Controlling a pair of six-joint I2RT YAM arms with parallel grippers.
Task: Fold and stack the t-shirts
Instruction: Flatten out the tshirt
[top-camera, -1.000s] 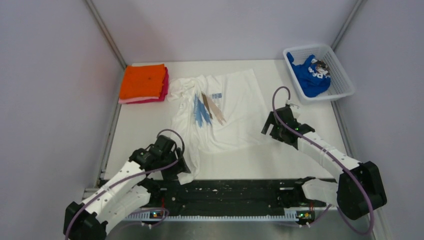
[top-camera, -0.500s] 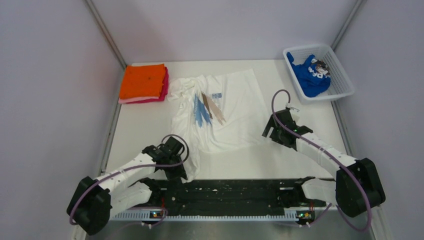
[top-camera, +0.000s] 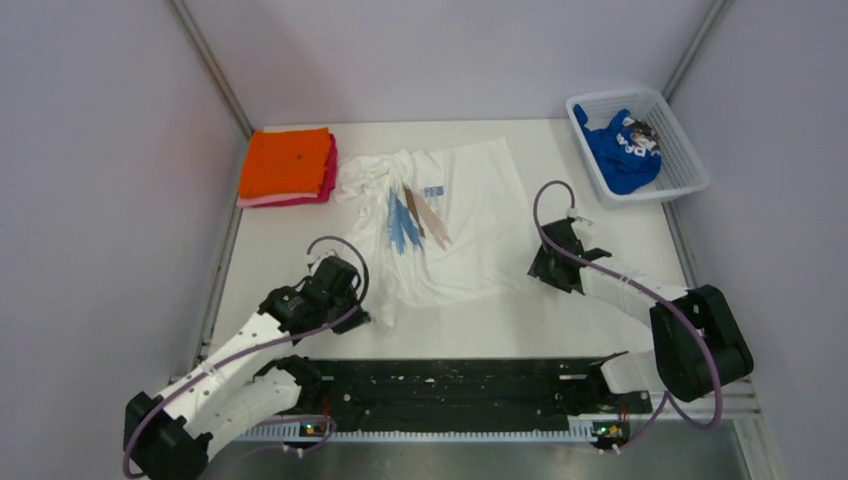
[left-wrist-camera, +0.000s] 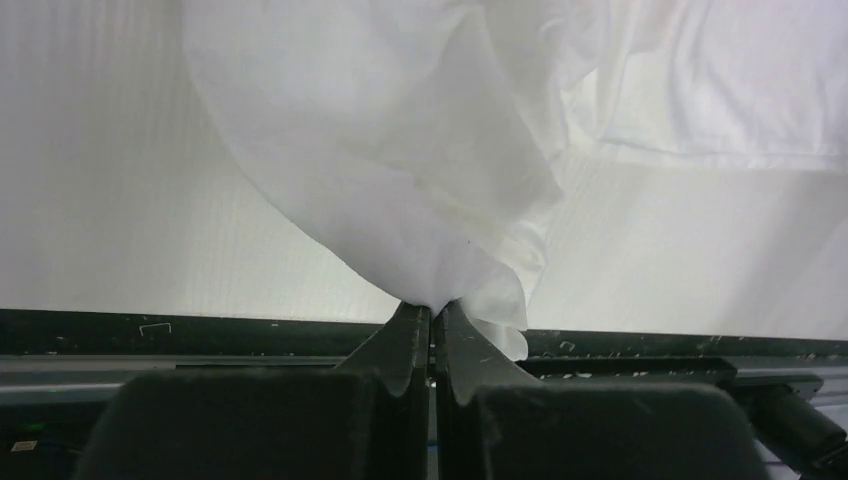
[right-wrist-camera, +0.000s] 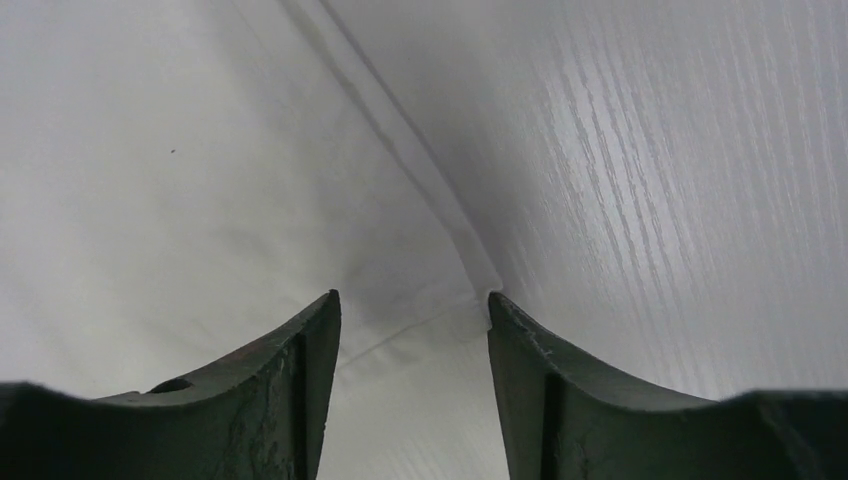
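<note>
The white t-shirt (top-camera: 450, 215) with its blue and brown print lies spread in the middle of the table. My left gripper (top-camera: 365, 318) is shut on its near left corner, and the cloth (left-wrist-camera: 400, 180) bunches up out of the closed fingertips (left-wrist-camera: 433, 305). My right gripper (top-camera: 545, 265) is low at the shirt's near right corner. It stands open, fingers either side of the hem corner (right-wrist-camera: 470, 290), which lies flat on the table. An orange t-shirt (top-camera: 285, 160) lies folded on a pink one (top-camera: 328, 175) at the back left. A blue t-shirt (top-camera: 620, 150) is crumpled in the basket.
A white mesh basket (top-camera: 690, 175) stands at the back right corner. Grey walls close in the table on three sides. A black rail (top-camera: 460, 385) with the arm bases runs along the near edge, right behind my left gripper.
My left gripper has shut on the shirt's near left corner and pulled it up into a bunch. My right gripper has dropped onto the right corner, its jaws narrower than before.
</note>
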